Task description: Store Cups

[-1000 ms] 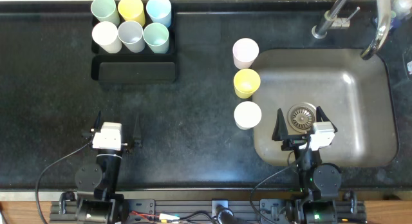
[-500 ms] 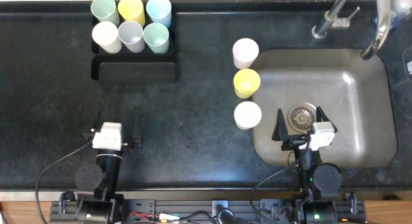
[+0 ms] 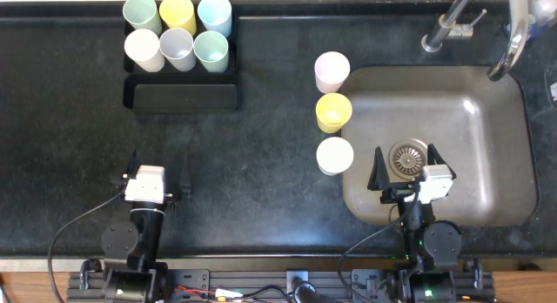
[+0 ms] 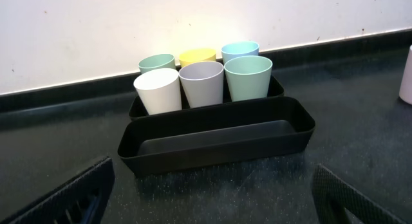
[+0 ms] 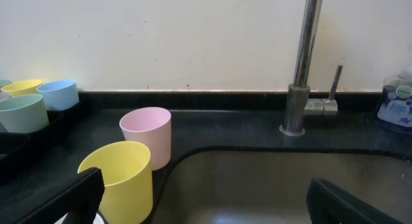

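Three loose cups stand in a line on the black counter by the sink's left rim: a pink cup (image 3: 332,70) (image 5: 146,135), a yellow cup (image 3: 333,111) (image 5: 118,179) and a white cup (image 3: 335,155). A black tray (image 3: 181,97) (image 4: 219,141) at the back left holds several cups (image 3: 178,32) (image 4: 203,81) in its two far rows; its near row is bare. My left gripper (image 3: 157,174) (image 4: 212,193) is open, raised well above the counter near the front edge, facing the tray. My right gripper (image 3: 406,166) (image 5: 206,199) is open over the sink's front part, to the right of the white cup.
The steel sink (image 3: 487,129) with a drain (image 3: 407,158) fills the right side. A faucet (image 3: 448,20) (image 5: 302,69) rises behind it, and a soap bottle (image 5: 396,103) stands at the far right. Bare counter (image 3: 252,164) lies between the tray and the loose cups.
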Robot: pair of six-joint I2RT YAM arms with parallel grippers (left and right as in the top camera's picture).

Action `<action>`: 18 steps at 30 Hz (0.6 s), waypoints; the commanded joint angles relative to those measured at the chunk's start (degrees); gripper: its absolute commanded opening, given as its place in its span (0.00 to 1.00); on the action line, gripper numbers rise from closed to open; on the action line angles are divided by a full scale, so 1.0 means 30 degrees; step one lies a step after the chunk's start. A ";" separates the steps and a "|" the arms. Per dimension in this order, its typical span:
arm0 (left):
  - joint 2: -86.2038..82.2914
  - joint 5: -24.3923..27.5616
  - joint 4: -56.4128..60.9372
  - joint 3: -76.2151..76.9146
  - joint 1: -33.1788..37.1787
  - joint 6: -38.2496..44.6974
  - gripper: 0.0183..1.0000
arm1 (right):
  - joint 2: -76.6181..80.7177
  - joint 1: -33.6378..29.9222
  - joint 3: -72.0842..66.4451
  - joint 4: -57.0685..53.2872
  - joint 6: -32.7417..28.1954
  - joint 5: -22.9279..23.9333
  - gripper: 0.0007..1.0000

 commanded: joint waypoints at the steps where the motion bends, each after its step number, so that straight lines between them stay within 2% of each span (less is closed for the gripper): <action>1: 0.1071 0.0954 -0.0036 0.1413 0.0000 -0.0168 1.00 | -0.0204 0.0029 -0.0255 0.0051 -0.0073 -0.0189 1.00; 5: 0.5588 0.2820 -0.0015 0.5136 0.0000 -0.0554 1.00 | -0.0197 0.0029 -0.0255 0.0058 -0.0066 -0.0189 1.00; 7: 0.9209 0.4313 -0.0058 0.7985 0.0000 -0.0670 1.00 | -0.0204 0.0029 -0.0255 0.0058 -0.0073 -0.0189 1.00; 9: 1.3318 0.6819 -0.0226 1.1591 0.0000 -0.0670 1.00 | -0.0204 0.0029 -0.0255 0.0051 -0.0073 -0.0189 1.00; 12: 1.9249 1.1956 -0.1741 1.8119 -0.0299 -0.0663 1.00 | -0.0197 0.0029 -0.0255 0.0058 -0.0073 -0.0189 1.00; 13: 2.1026 1.2947 -0.2623 2.0422 -0.0605 -0.0663 1.00 | -0.0204 0.0029 -0.0255 0.0051 -0.0073 -0.0189 1.00; 15: 2.4778 1.3041 -0.5566 2.5660 -0.1814 -0.0663 1.00 | -0.0204 0.0029 -0.0255 0.0058 -0.0073 -0.0189 1.00; 17: 2.8239 1.0812 -0.8888 3.0767 -0.3424 -0.0831 1.00 | -0.0197 0.0029 -0.0255 0.0058 -0.0073 -0.0189 1.00; 18: 3.0192 0.8473 -1.0819 3.3631 -0.4415 -0.1931 1.00 | -0.0197 0.0029 -0.0255 0.0051 -0.0073 -0.0189 1.00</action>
